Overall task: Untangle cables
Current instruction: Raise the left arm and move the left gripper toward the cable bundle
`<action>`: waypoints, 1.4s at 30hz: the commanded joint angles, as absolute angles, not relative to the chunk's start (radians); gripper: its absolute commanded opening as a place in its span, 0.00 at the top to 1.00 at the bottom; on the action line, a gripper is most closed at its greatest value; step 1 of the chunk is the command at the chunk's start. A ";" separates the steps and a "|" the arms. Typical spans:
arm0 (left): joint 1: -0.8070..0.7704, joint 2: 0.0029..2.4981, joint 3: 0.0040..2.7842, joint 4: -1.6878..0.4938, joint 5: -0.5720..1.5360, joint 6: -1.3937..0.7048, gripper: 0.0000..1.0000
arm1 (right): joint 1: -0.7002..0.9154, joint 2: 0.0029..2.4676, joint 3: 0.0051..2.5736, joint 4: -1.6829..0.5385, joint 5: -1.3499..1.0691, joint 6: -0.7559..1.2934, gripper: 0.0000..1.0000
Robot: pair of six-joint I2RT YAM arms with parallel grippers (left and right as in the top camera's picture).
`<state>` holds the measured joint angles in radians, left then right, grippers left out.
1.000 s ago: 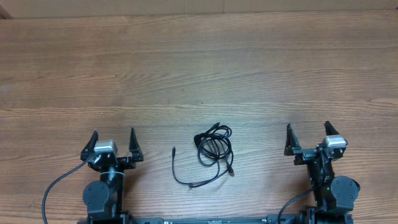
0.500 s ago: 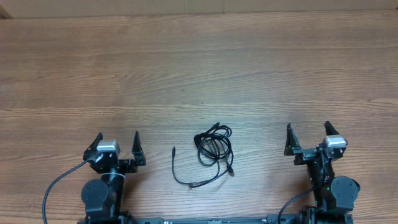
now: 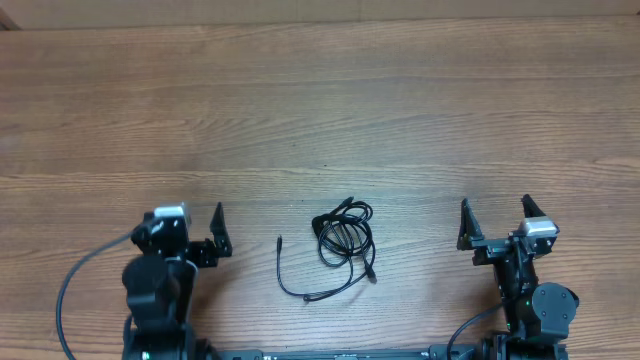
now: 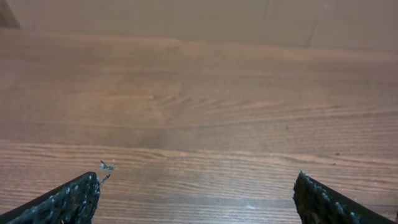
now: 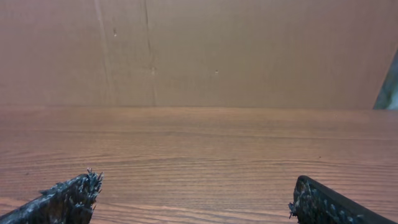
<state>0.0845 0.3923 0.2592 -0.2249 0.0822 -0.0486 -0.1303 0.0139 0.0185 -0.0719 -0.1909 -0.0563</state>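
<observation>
Cables (image 3: 343, 232), thin and black, are lying in a small tangled bundle on a wooden table (image 3: 320, 100). Seen from overhead, they are sitting toward 6 o'clock from the table's middle, near the edge where the two robot arms are standing. The bundle is forming several overlapping loops. One loose strand (image 3: 305, 297) is curving out of it toward 7 o'clock, sweeping round in a shallow hook and ending in a small plug that is pointing toward 12 o'clock, near the bundle's 9 o'clock side. Another short end is sticking out of the bundle toward 5 o'clock. The left gripper (image 4: 194, 186) is sitting at 9 o'clock from the cables, apart from them, with its jaws spread wide and holding nothing; its wrist camera is showing bare wood between the two dark tips. The right gripper (image 3: 494, 205) is sitting at 3 o'clock from the cables, well apart, with its jaws likewise spread wide and gripping nothing, and is facing a plain brown wall (image 5: 199, 50) beyond the table. Neither gripper is touching the cables
</observation>
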 commanded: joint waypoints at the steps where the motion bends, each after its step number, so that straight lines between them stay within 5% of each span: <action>1: 0.076 0.526 0.342 -0.227 0.094 -0.029 0.01 | -0.132 0.003 0.008 -0.068 -0.179 -0.052 0.00; 16: 0.076 1.111 0.658 -0.391 0.105 -0.029 0.01 | -0.132 0.003 0.008 -0.068 -0.179 -0.052 0.00; 42: -0.142 1.381 0.849 -0.553 0.093 0.087 0.00 | -0.132 0.003 0.008 -0.068 -0.179 -0.052 0.00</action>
<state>-0.1158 1.3735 0.8238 -0.5533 0.0929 0.0460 -0.1303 0.0128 0.0185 -0.0719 -0.1905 -0.0559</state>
